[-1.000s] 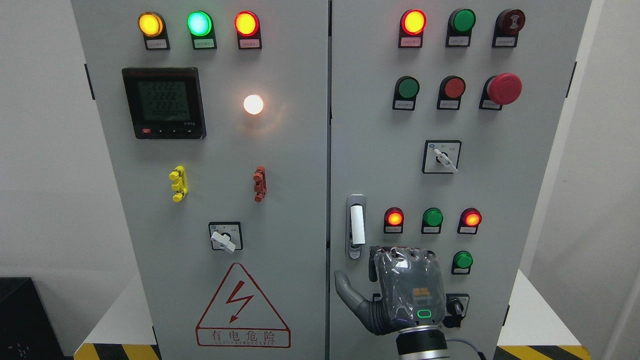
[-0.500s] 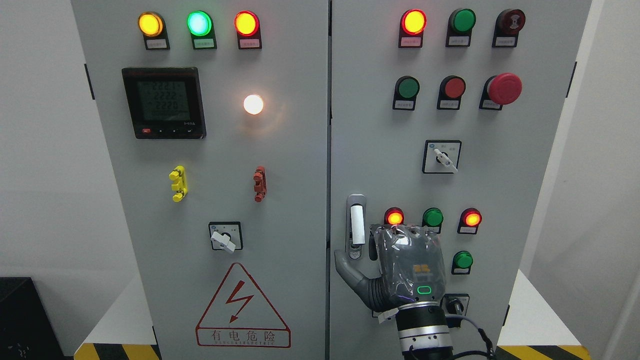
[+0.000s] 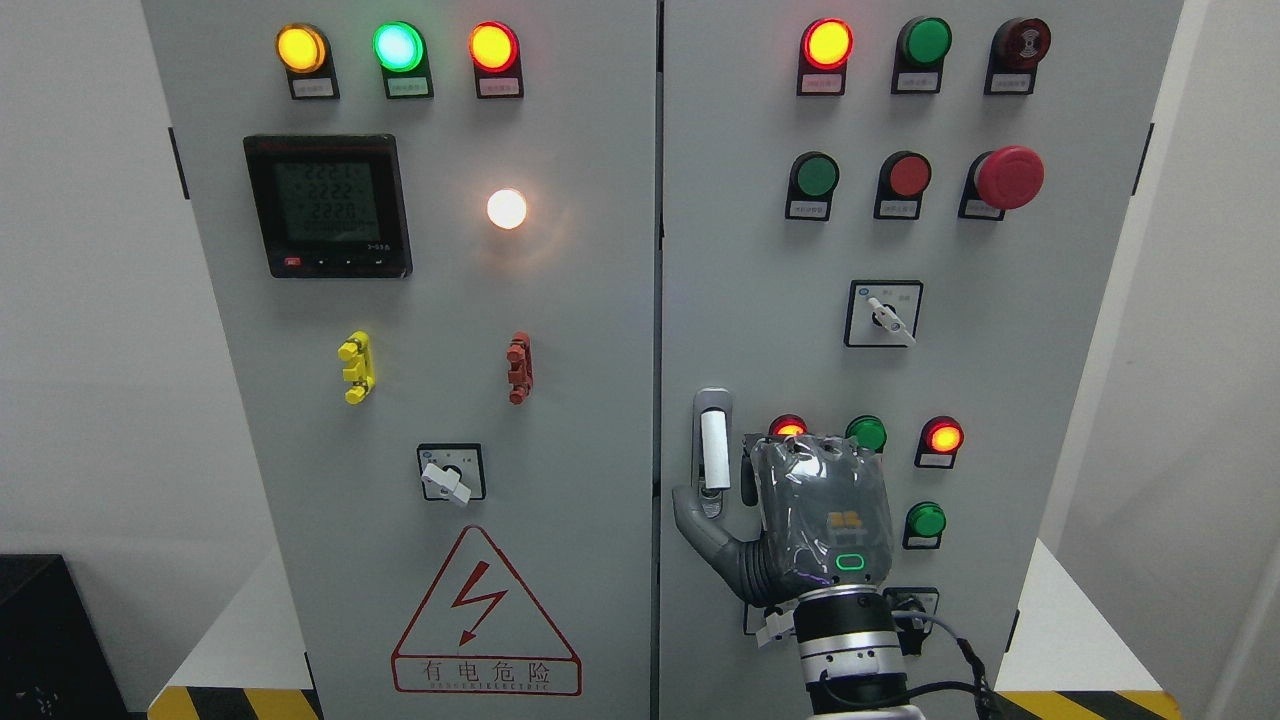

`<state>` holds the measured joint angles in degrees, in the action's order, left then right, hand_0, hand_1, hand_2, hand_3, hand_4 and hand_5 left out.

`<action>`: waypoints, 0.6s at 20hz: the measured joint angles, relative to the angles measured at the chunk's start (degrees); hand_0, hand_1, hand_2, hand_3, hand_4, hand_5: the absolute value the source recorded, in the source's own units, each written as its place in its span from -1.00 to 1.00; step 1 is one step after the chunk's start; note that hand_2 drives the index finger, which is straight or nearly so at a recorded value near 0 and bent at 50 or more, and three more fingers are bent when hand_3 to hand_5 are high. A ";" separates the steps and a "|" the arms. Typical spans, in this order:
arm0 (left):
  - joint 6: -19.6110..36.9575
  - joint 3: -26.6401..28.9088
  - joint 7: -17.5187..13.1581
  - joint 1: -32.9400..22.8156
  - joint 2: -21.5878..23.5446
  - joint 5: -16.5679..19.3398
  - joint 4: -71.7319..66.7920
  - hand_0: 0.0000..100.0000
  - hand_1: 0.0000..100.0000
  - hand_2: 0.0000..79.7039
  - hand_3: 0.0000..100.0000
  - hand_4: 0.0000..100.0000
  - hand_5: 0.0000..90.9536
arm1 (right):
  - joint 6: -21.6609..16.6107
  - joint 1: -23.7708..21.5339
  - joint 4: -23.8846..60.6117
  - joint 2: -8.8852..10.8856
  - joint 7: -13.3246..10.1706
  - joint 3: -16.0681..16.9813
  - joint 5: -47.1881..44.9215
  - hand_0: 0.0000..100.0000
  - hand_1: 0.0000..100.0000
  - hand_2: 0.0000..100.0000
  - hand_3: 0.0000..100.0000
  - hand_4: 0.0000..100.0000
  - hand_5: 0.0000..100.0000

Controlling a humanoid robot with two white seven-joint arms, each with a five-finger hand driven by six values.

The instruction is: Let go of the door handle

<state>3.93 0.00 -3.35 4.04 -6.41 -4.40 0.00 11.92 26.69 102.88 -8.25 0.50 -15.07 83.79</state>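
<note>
Shown low on the right cabinet door (image 3: 760, 300), the door handle (image 3: 713, 452) is a slim, rigid white lever in a metal housing, likely smooth; it is best taken along its shaft. The right hand (image 3: 800, 520) is raised just beside it, thumb (image 3: 695, 515) spread below, nothing grasped.

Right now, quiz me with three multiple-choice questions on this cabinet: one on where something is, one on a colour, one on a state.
1. Where is the right hand?
A. Beside the door handle, on the right door
B. On the meter
C. At the warning sign

2. What colour is the big mushroom button?
A. Green
B. Red
C. Yellow

3. What state is the round lamp beside the meter in?
A. Dark
B. Covered
C. Lit white

Answers: 1 A, its thumb reaches up under the handle's lower end. 2 B, the cap is plainly red. 3 C, it glows and brightens the panel around it.
</note>
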 measured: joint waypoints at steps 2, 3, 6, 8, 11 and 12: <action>0.00 0.00 0.00 0.00 0.00 0.00 0.00 -1.00 -1.00 -0.94 -0.83 -0.98 -1.00 | 0.00 0.18 -0.15 -0.01 0.09 0.22 0.02 -0.66 -0.28 0.63 1.00 0.96 0.93; 0.00 0.00 0.00 0.00 0.00 0.00 0.00 -1.00 -1.00 -0.94 -0.83 -0.98 -1.00 | 0.00 0.23 -0.22 -0.02 0.15 0.33 0.02 -0.63 -0.28 0.63 1.00 0.96 0.93; 0.00 0.00 0.02 0.00 0.00 0.00 0.00 -1.00 -1.00 -0.94 -0.83 -0.98 -1.00 | 0.00 0.34 -0.37 -0.04 0.26 0.59 0.04 -0.59 -0.27 0.63 1.00 0.97 0.93; 0.00 0.00 0.05 0.00 0.00 0.00 0.00 -1.00 -1.00 -0.94 -0.83 -0.98 -1.00 | 0.06 0.37 -0.44 -0.06 0.11 0.77 0.04 -0.57 -0.25 0.63 1.00 0.97 0.93; 0.00 0.00 0.16 0.00 0.00 0.00 0.00 -1.00 -1.00 -0.94 -0.83 -0.98 -1.00 | 0.43 0.37 -0.50 -0.07 -0.10 1.01 0.05 -0.55 -0.23 0.63 1.00 0.97 0.93; 0.00 0.00 0.18 0.00 0.00 0.00 0.00 -1.00 -1.00 -0.94 -0.83 -0.98 -1.00 | 0.47 0.36 -0.52 -0.07 -0.12 1.09 0.05 -0.54 -0.22 0.62 1.00 0.97 0.93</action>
<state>3.93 0.00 -3.17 4.04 -6.42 -4.39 0.00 12.39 27.05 102.36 -8.32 0.37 -13.98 83.84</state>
